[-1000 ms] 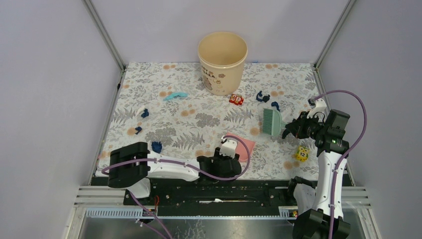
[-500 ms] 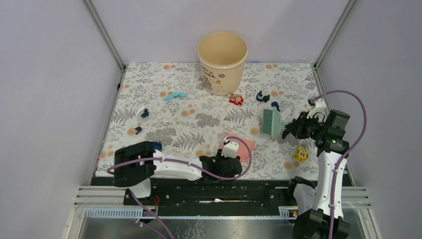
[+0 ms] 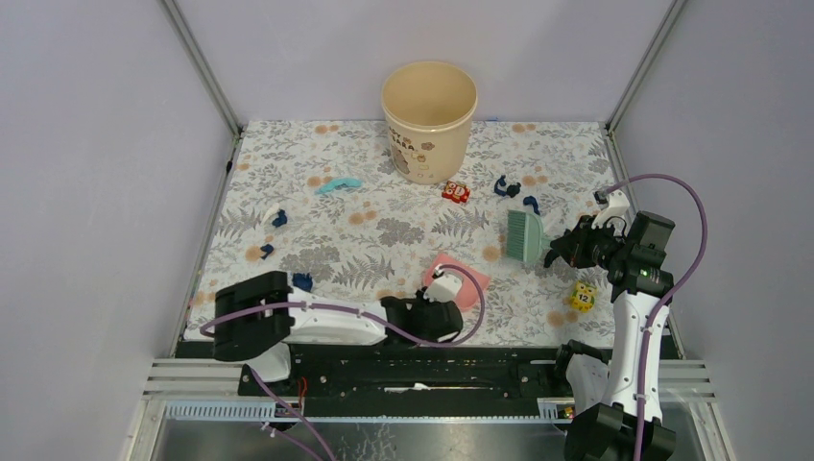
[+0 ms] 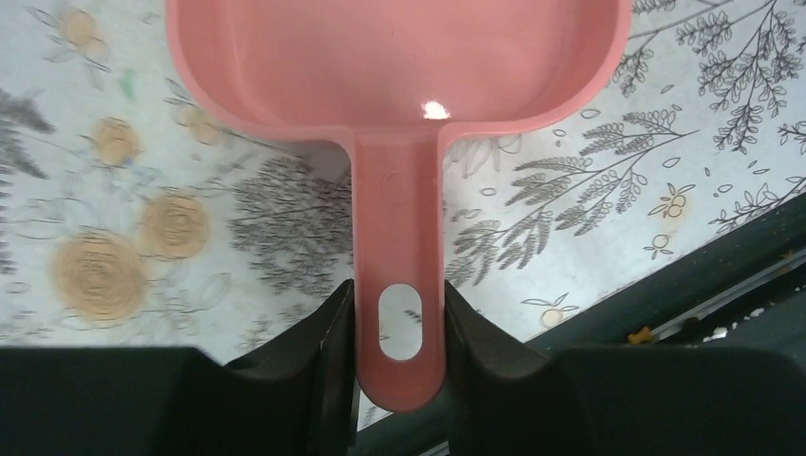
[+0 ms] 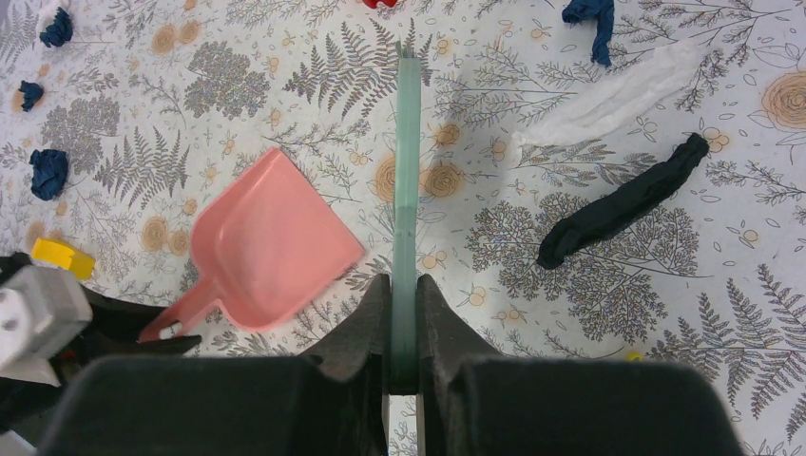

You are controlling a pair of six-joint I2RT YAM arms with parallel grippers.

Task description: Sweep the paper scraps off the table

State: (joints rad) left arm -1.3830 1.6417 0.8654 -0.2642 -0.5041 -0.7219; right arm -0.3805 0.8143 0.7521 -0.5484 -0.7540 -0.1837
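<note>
The left arm [image 3: 326,322] and right arm [image 3: 634,298] have white links, black joints, looping purple cables [image 3: 706,235] and black fingers [image 4: 314,375].

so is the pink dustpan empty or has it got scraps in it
Empty: the dustpan shows a bare pink inside in both wrist views, with nothing lying in it.

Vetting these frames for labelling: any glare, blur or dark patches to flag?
Left wrist view: small white glare spot on the pink dustpan; left claw dark, slightly soft. Right wrist view: table sharp, right claw underexposed around the green brush. Top external view: even light, faint shadows.
</note>
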